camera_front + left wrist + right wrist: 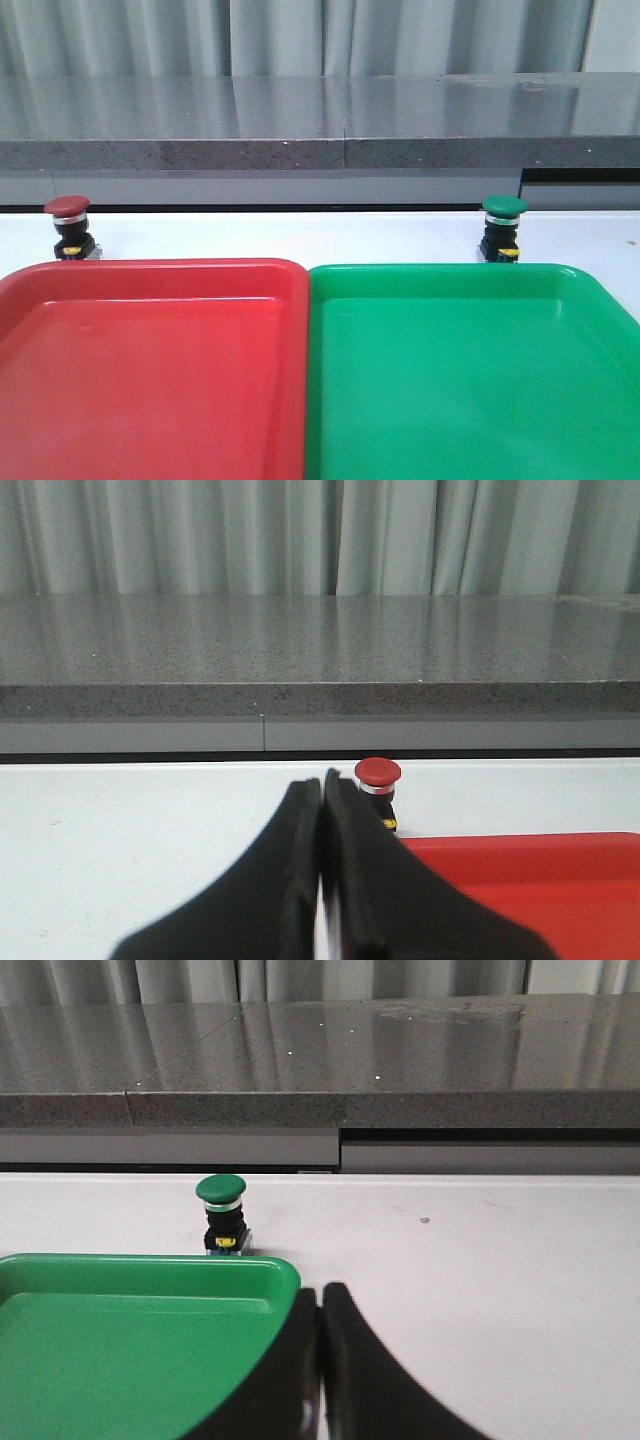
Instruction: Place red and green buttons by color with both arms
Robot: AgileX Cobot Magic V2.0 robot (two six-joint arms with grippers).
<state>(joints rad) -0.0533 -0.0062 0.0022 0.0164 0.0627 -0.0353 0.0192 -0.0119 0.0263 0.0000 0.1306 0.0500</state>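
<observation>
The red button (68,226) stands upright on the white table just behind the red tray (150,370). It also shows in the left wrist view (378,785). The green button (501,228) stands upright behind the green tray (470,380), and shows in the right wrist view (222,1214). My left gripper (321,785) is shut and empty, short of the red button and a little to one side. My right gripper (319,1295) is shut and empty beside the green tray's corner (285,1272), well short of the green button. Neither arm shows in the front view.
The two trays sit side by side at the table's front, touching. A grey stone ledge (320,125) runs along the back behind the buttons, with curtains above. Bare white table (480,1260) lies to the right of the green tray.
</observation>
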